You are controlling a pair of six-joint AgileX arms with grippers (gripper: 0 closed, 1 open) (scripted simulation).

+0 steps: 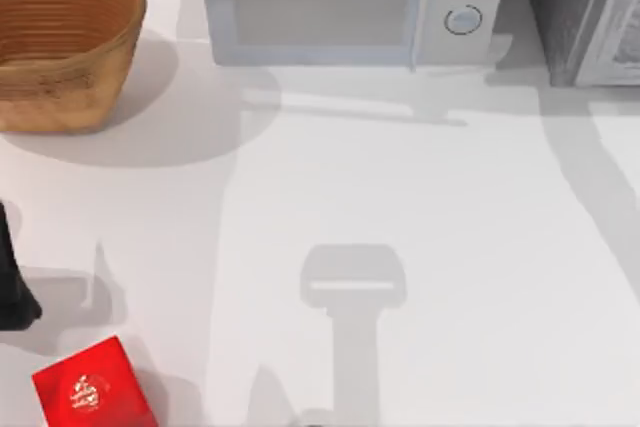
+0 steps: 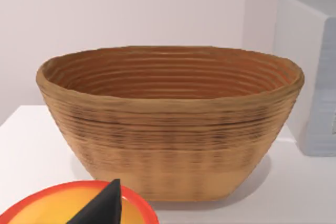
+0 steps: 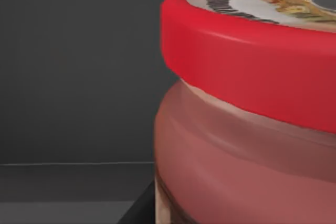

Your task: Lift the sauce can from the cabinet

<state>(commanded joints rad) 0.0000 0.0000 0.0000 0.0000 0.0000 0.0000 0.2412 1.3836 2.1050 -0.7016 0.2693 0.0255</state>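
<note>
right wrist view: the small red-orange sauce can with its red-rimmed lid and dark printed label [image 3: 247, 114] sits very close in front of your right arm's camera, upright, long axis vertical, inside a dark grey space that i take to be the cabinet interior [image 3: 73, 77]. so the can lies straight ahead of the right jaws; whether they are apart or clamped on it, i cannot tell

top view: the dark grey speckled cabinet with pale edges [image 1: 585, 12] stands at the table's far right, beside the white microwave with two round knobs [image 1: 350, 2]

your right arm is the nearer one by far. your left arm [image 1: 12, 287] is parked at the left edge, facing the woven brown basket [image 2: 168, 119]; its jaw state also unreadable

judgement: the lift goes straight up along the can's axis
</note>
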